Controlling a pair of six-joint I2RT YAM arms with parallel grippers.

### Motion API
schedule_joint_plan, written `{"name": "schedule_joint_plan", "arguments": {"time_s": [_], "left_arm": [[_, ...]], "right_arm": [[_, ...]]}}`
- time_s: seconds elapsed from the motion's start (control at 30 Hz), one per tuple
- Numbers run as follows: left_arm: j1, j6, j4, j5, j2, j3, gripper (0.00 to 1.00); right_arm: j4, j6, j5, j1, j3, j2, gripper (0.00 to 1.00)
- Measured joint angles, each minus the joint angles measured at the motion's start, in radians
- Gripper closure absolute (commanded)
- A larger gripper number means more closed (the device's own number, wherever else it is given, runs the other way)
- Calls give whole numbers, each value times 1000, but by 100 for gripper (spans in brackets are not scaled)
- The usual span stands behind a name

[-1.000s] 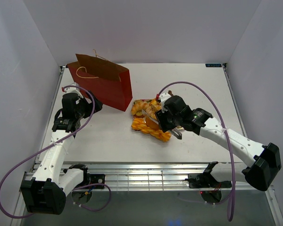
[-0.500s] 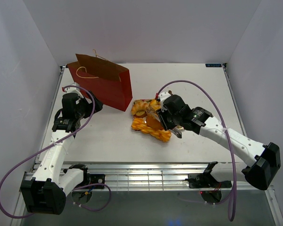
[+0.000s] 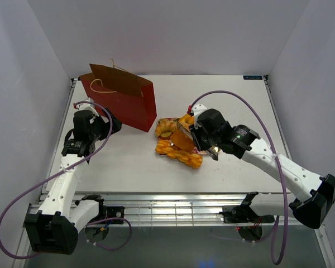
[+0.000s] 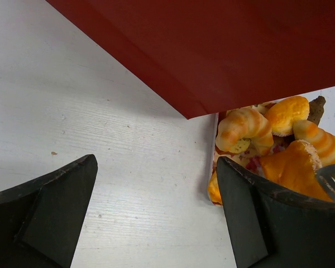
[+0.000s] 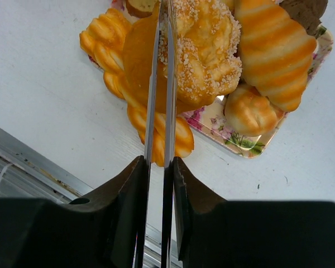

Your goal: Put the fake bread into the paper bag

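Right gripper (image 5: 163,14) fingers sit nearly pressed together over the fake bread (image 3: 176,144) heaped on and beside the floral tray (image 5: 237,139), pinching metal tongs, while left gripper (image 4: 156,215) is spread wide beside the upright paper bag (image 3: 123,101).

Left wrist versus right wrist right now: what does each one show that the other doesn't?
Only the left wrist shows the paper bag, its red wall filling the top of the view above the open left pincer. Only the right wrist shows the metal rail at the table's edge and the right pincer with jaws nearly together over the pile; they grip metal tongs. Both show striped croissants heaped on the floral tray.
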Motion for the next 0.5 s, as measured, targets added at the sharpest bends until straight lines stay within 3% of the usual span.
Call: {"name": "schedule_joint_plan", "arguments": {"time_s": [0.17, 0.5], "left_arm": [[0, 0, 0, 0, 0, 0, 2], [0, 0, 0, 0, 0, 0, 2]], "right_arm": [[-5, 4, 10, 0, 23, -41, 92], [-22, 27, -7, 2, 65, -67, 92]]}}
